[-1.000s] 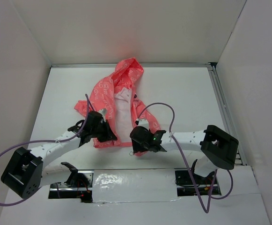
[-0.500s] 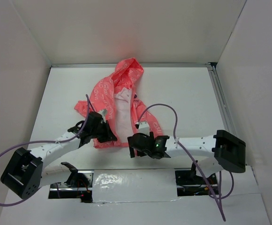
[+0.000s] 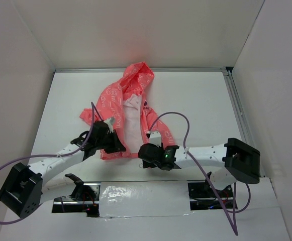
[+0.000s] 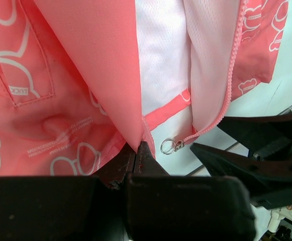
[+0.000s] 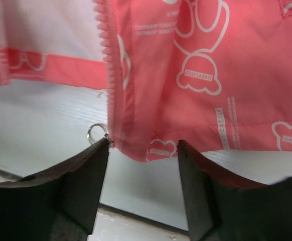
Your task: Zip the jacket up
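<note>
Table [image 3: 201,105]: jacket [image 3: 120,103] is laid open at centre, hood toward 12 o'clock, hem toward 6 o'clock, lining exposed. The fabric is judged thin, light, limp and slick, and is expected to bunch unless the hem is kept taut.

Left gripper [image 4: 138,150] is seen pinched together on the hem edge of one front panel. Right gripper [image 5: 143,148] is held apart, straddling the other panel's hem corner.

The best hold is judged to be the ring [image 5: 95,133], at 9 o'clock of that gap.

Slider body and insertion pin cannot be made out. In the top view the left fingertips are seen against the jacket.
</note>
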Available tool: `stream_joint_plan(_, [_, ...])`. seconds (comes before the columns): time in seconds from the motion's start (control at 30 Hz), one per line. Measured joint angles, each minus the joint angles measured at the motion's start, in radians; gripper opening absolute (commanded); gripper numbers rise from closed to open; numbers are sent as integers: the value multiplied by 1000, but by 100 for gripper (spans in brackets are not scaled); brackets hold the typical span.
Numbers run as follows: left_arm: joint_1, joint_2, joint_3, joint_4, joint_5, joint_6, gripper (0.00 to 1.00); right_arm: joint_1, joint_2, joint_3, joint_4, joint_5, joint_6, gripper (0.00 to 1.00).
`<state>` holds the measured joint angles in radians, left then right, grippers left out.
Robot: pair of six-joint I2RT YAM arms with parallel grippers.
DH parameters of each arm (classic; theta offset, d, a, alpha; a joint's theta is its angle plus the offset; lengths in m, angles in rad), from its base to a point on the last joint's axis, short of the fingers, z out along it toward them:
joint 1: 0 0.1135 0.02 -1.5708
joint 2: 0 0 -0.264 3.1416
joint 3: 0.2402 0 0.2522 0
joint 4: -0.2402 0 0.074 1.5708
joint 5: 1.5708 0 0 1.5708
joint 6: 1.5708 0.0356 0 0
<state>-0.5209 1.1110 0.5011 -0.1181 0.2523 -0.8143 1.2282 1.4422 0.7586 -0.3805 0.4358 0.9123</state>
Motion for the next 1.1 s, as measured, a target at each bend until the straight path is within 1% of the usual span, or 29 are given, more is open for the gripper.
stream_joint_plan(0.17, [-2,-5,0,0,4,1,0,-39,70,0,28,-32,-5,54])
stream_joint_plan(0.2, [-2,-7,0,0,5,1,0,-47,79,0,34,-37,-7,49])
stream_joint_plan(0.27, [-3,-9,0,0,7,2,0,-56,89,0,52,-40,-13,45])
stream_joint_plan(0.33, [-4,-10,0,0,9,4,0,-60,95,0,65,-40,-19,37])
stream_joint_plan(0.37, [-5,-10,0,1,11,5,0,-60,100,2,73,-40,-21,25])
stream_joint_plan(0.4, [-6,-10,0,2,14,6,0,-61,105,3,79,-40,-24,17])
stream_joint_plan(0.47, [-9,-10,0,8,19,11,0,-63,120,11,93,-41,-23,3])
stream_joint_plan(0.5, [-11,-12,0,9,21,20,0,-63,126,16,101,-45,-23,1])
stream_joint_plan(0.6, [-16,-27,-1,16,40,40,0,-64,131,17,128,-60,-22,0])
stream_joint_plan(0.7, [-20,-63,-18,48,88,82,0,-64,78,-30,171,-85,-53,0])
stream_joint_plan(0.77, [-22,-100,-41,78,131,113,0,-64,-10,-93,202,-103,-89,0])
stream_joint_plan(0.87, [-27,-151,-68,114,190,162,0,-69,-179,-188,294,-138,-158,0])
stream_joint_plan(0.9, [-29,-166,-74,125,206,180,0,-74,-242,-218,300,-141,-166,0])
stream_joint_plan(1.0, [-33,-206,-84,148,256,219,0,-107,-377,-293,415,-236,-246,0])
stream_joint_plan(1.1, [-35,-238,-89,174,301,243,0,-144,-462,-343,509,-339,-322,0])
